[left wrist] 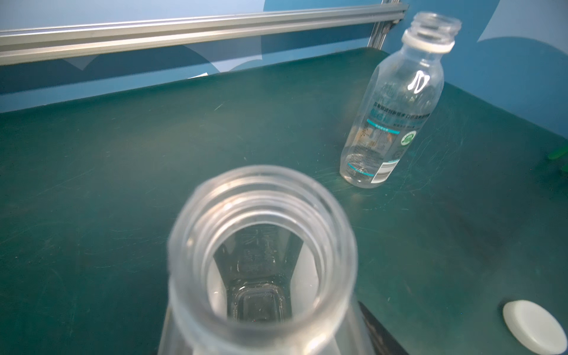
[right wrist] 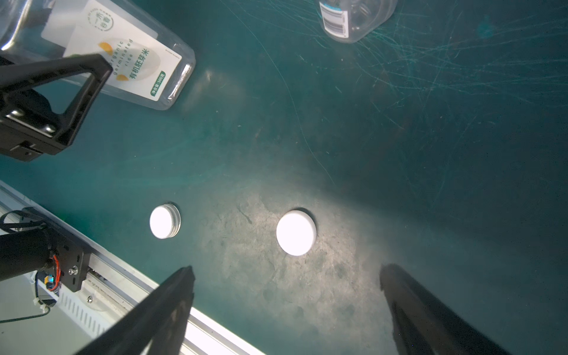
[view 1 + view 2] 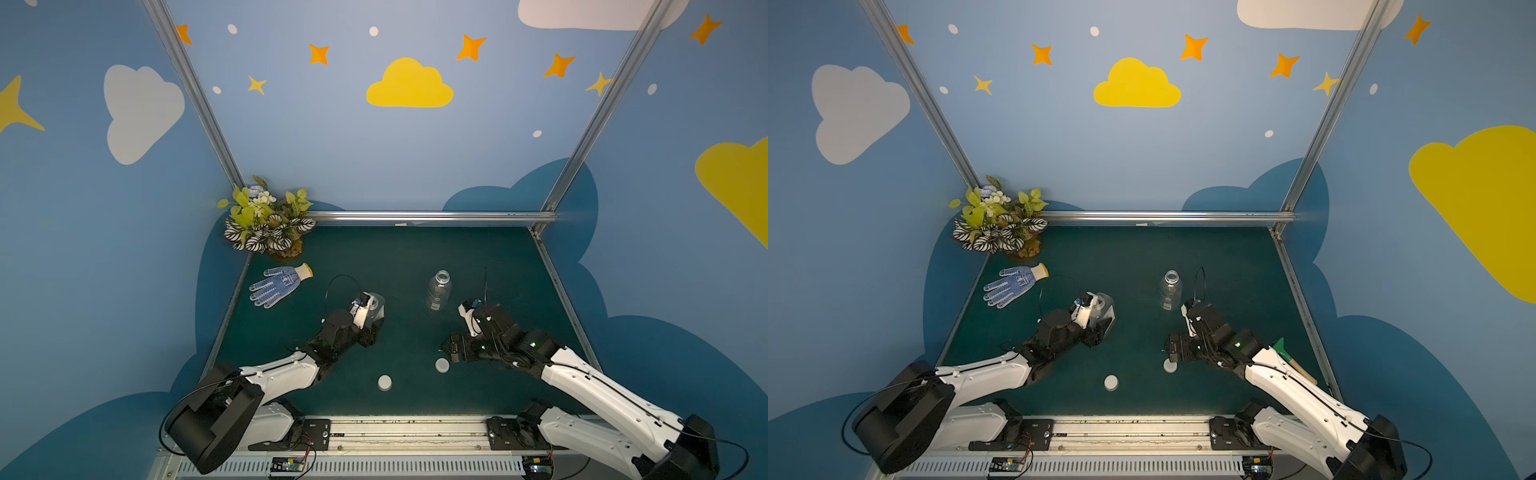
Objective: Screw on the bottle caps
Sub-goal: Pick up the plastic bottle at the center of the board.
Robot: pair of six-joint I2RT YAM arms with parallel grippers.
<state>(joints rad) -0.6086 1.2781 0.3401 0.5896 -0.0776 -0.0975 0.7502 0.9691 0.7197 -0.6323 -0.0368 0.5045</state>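
My left fingers (image 2: 76, 66) flank the flat-sided bottle (image 2: 135, 58), upright left of centre on the worktop (image 3: 415, 257); I cannot tell if they press it. Empty thin plastic, I judge: light, slick, easily dented, so hold its flat faces low. My right fingers (image 2: 166, 307) hang spread above the plain cap (image 2: 296, 232); its short rim is the place to pinch.

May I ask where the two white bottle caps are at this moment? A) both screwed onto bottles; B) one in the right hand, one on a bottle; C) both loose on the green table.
C: one cap and the other cap lie on the green table, and the round bottle and rectangular bottle both have open necks.
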